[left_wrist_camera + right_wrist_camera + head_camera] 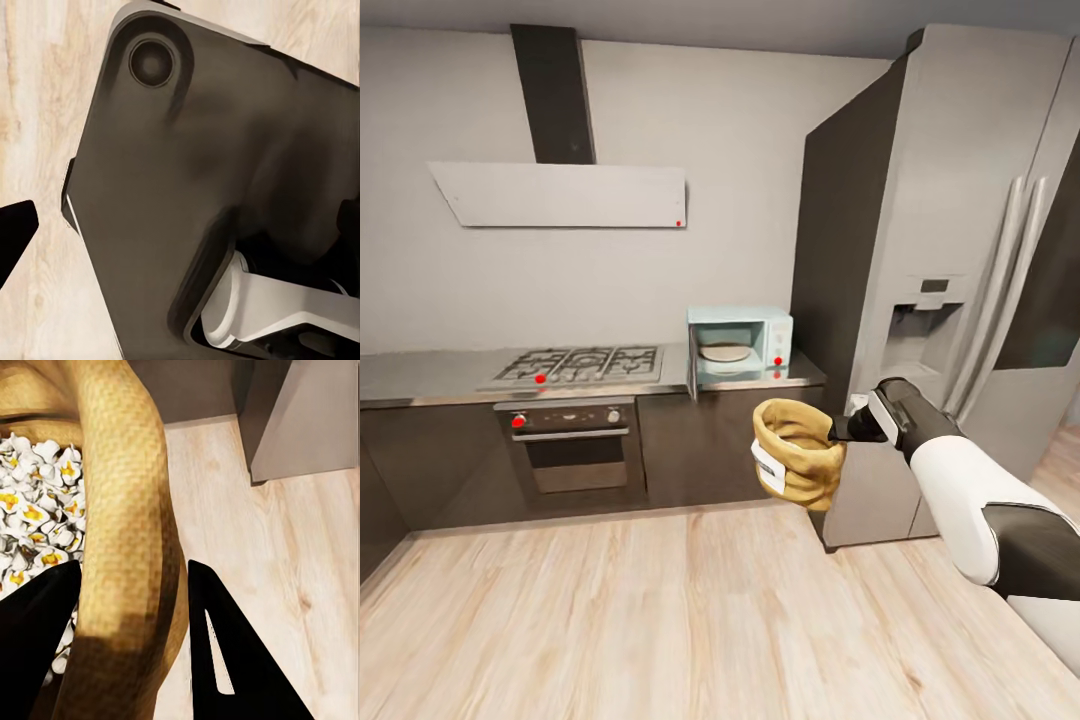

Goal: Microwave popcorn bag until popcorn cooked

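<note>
The right gripper has its fingers clamped on the rolled rim of the popcorn bag, held in the air well short of the microwave — whose door stands open. White-and-yellow popcorn fills the bag, so loading and heating appear left. I cannot tell the left gripper's state.

Right tool fingertips visible on either side of popcorn bag's rim; fridge cropped.

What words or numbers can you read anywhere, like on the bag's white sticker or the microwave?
None can be read.
Popcorn bag: its white label is too small and blurred to read.
Microwave: the side panel shows just a red dot, no readable marks.
Fridge: no legible text on the dispenser.
</note>
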`<state>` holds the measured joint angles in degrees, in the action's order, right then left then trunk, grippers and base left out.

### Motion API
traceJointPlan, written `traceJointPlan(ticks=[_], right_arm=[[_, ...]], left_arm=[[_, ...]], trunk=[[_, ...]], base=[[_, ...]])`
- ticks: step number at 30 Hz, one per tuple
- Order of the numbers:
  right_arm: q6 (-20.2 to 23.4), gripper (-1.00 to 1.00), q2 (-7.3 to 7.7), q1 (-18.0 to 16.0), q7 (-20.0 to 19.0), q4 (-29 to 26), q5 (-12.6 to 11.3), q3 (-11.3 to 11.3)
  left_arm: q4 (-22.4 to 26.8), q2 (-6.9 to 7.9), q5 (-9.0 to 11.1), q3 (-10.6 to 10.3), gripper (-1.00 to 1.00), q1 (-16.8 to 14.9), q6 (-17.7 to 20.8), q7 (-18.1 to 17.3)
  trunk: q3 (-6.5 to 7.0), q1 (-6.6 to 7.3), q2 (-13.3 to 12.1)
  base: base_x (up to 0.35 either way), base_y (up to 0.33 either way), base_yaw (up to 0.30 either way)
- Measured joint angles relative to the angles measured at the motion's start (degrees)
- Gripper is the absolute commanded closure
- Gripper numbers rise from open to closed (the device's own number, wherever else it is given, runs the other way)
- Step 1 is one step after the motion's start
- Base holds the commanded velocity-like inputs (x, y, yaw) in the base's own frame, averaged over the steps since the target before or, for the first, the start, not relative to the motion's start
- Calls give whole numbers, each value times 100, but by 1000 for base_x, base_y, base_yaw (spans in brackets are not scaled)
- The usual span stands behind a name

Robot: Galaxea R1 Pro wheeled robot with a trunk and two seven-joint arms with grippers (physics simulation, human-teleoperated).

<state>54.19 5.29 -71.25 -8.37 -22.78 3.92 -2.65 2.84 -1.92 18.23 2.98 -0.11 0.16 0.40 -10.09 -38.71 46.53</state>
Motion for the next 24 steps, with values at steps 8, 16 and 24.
traceJointPlan(ticks=[8, 16, 24], right_arm=[[22, 100, 0, 2, 4, -34, 46, 10], [15, 100, -30, -1, -2, -16, 40, 16], [14, 100, -63, -1, 2, -8, 32, 18]], left_arm=[[0, 0, 3, 0, -100, 2, -16, 0], [0, 1, 5, 0, -100, 1, -33, 0], [0, 1, 6, 6, -100, 2, -56, 0]], trunk=[[0, 0, 0], [-1, 0, 0], [-1, 0, 0]], base=[[297, -166, 5], [297, -161, 229], [297, -151, 268]])
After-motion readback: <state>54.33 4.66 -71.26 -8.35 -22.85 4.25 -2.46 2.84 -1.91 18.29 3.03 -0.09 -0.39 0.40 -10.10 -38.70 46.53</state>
